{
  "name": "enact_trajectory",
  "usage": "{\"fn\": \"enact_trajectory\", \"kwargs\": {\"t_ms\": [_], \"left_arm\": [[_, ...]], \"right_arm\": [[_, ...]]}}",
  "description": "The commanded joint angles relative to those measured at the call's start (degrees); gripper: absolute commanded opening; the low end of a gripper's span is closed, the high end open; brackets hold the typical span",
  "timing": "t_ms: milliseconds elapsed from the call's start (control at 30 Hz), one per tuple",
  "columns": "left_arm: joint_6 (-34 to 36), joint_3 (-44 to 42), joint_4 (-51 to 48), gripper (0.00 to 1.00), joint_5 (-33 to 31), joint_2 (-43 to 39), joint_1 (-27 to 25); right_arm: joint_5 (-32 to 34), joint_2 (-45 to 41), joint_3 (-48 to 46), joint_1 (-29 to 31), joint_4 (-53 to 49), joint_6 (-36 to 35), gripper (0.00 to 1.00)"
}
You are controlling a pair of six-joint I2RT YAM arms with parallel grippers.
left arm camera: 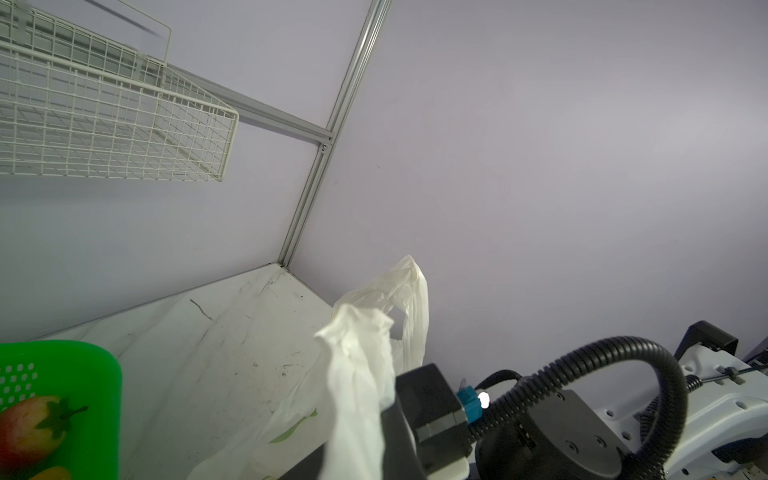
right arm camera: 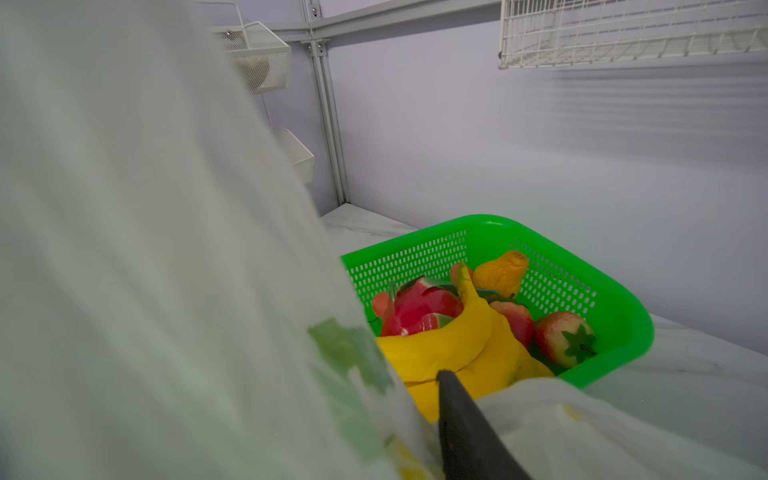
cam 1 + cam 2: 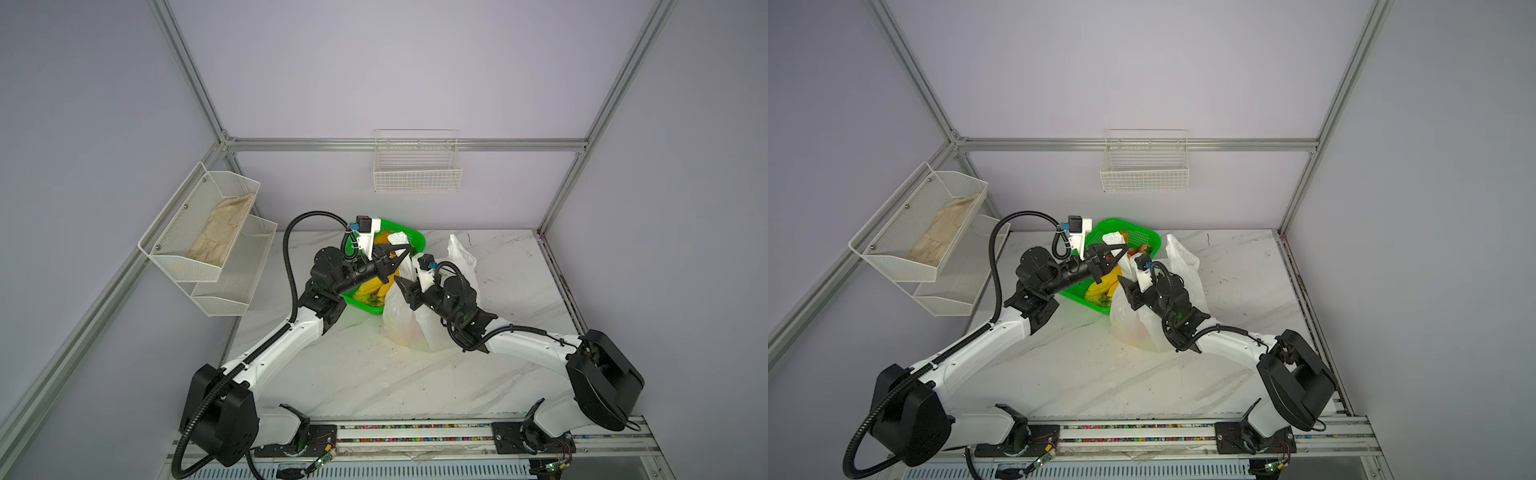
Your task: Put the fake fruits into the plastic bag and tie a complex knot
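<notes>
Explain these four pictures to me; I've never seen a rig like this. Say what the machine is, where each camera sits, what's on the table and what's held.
Two robot arms stand at the near edge of a marble table; each ends in a two-fingered end effector. Two pictures look down from overhead and are nearly identical; the other two come from cameras on the arms' wrists. On the table sit a green basket of fake fruits (bananas, a dragon fruit, strawberries) and, beside it, a white plastic bag. The left end effector is shut and appears to pinch one bag handle upright. The right end effector is at the bag's mouth; plastic hides one finger, so its grip cannot be told.
</notes>
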Motion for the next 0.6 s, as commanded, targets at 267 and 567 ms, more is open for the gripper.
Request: {"fn": "enact_trajectory", "kwargs": {"t_ms": [267, 567], "left_arm": [[0.2, -0.6, 3.2, 0.0, -1.3, -1.1, 0.2], [-2.1, -0.3, 3.8, 0.0, -1.2, -0.8, 0.2]], "right_arm": [[4.0, -10.7, 4.4, 0.2, -13.2, -2.6, 0.84], [20.1, -13.2, 1.9, 6.4, -8.7, -4.0, 0.84]]}}
